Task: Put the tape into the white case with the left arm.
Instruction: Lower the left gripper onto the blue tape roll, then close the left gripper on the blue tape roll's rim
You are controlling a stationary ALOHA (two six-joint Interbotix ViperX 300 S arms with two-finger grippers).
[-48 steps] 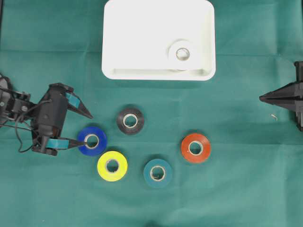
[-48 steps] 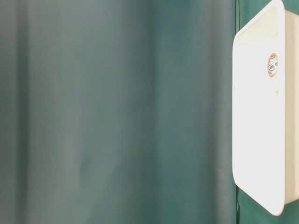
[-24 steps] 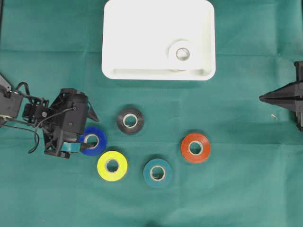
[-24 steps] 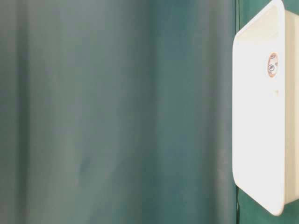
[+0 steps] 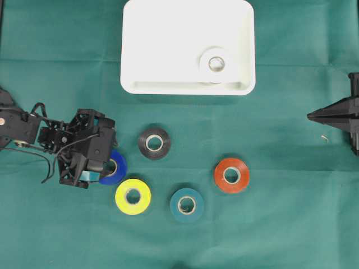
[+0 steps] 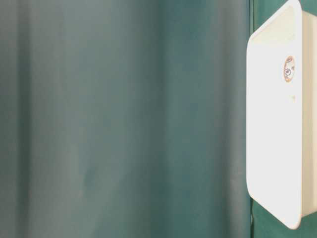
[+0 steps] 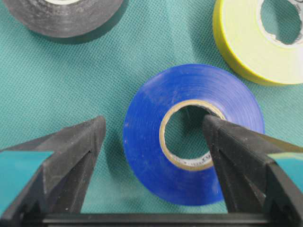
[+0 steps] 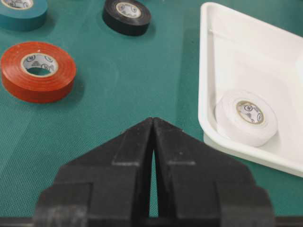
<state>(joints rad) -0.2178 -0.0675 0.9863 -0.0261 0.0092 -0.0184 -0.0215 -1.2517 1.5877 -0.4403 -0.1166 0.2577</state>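
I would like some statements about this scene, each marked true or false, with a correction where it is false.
1. A white tape roll lies inside the white case. True.
2. The left pincer is closed tightly on the yellow roll. False: it is open, one finger in the hole of the blue roll, the other outside it.
3. The right pincer is shut and holds nothing. True.
4. The red roll is in the case. False: it lies on the green cloth.
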